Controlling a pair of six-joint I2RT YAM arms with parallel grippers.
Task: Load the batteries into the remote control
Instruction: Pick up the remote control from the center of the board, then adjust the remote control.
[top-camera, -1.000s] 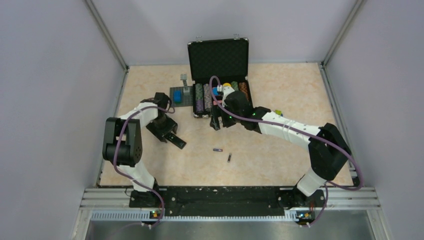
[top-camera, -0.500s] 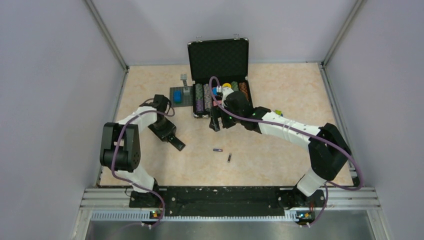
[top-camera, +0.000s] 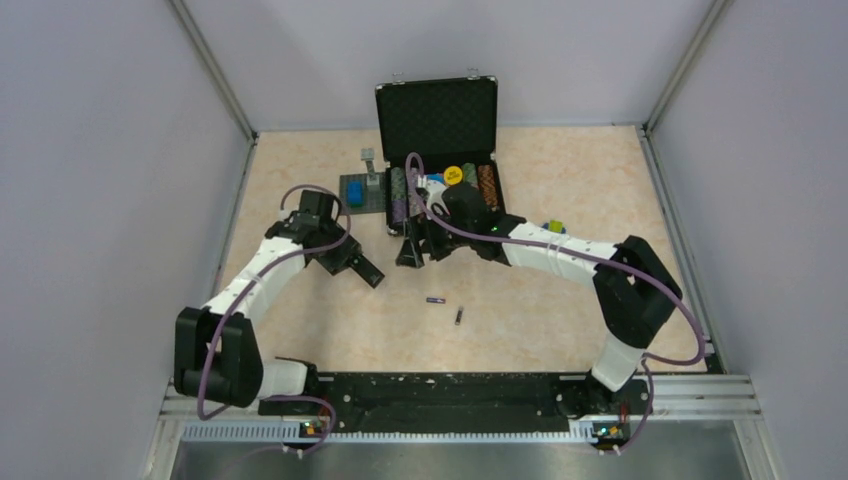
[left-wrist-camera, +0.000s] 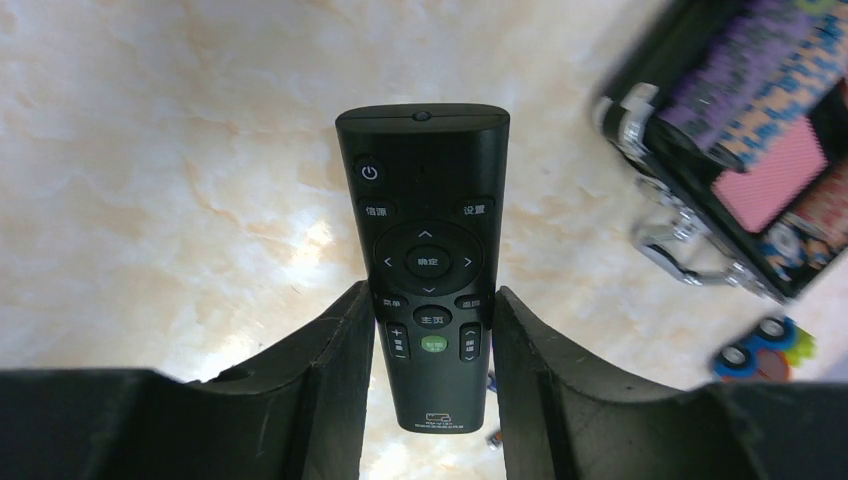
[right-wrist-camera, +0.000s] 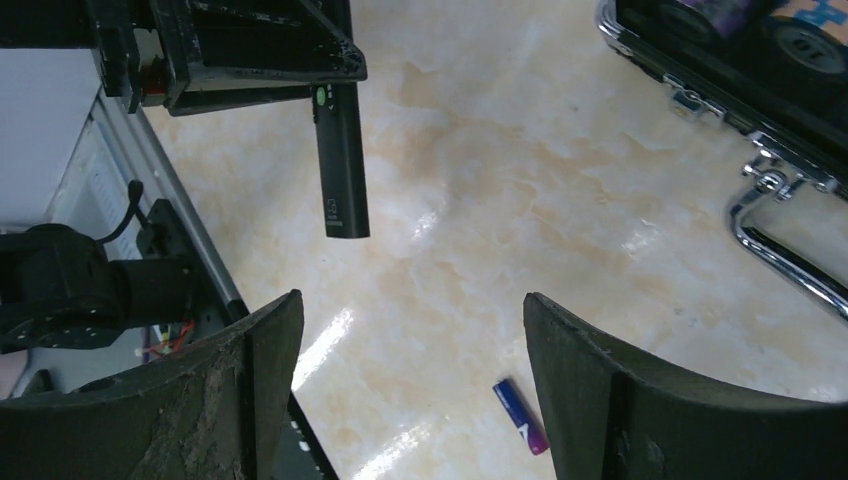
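Top cam high behind arm bases, looks down on whole table (top-camera: 560, 180); wrist cams close, angled down; all 3 share remote control (left-wrist-camera: 425, 270).

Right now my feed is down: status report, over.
Left end effector shut on remote control. Right end effector open, empty. Batteries loose on table, not loaded. Nothing blocking them.

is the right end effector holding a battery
No, the right end effector is open and empty; a battery lies on the table.

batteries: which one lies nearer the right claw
The battery lying crosswise, farther left in the top view; the other battery, angled, sits lower right, farther from the right claw.
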